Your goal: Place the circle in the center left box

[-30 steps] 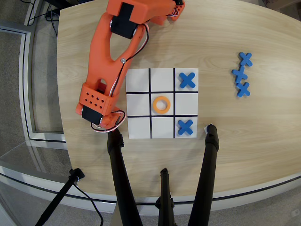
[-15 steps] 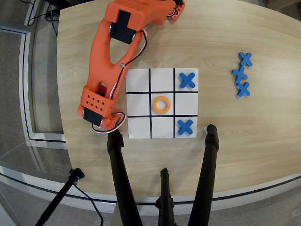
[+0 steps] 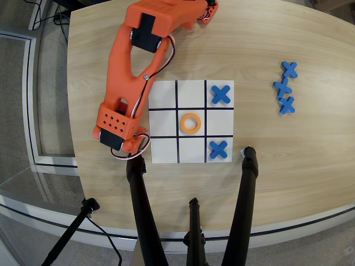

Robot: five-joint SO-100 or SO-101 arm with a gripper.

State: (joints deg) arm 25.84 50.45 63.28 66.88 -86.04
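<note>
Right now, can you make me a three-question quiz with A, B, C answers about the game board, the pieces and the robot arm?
1. Where is the orange ring?
A. The board's middle cell
B. A corner cell
C. Off the board

2. How many blue X pieces lie on the board?
A. One
B. Two
C. Five

3. What is in the cell left of the ring?
A. A ring
B. An X
C. Nothing

Answers: 1 A, black lines box it centrally. 2 B, one top right, one bottom right. 3 C, bare white.
</note>
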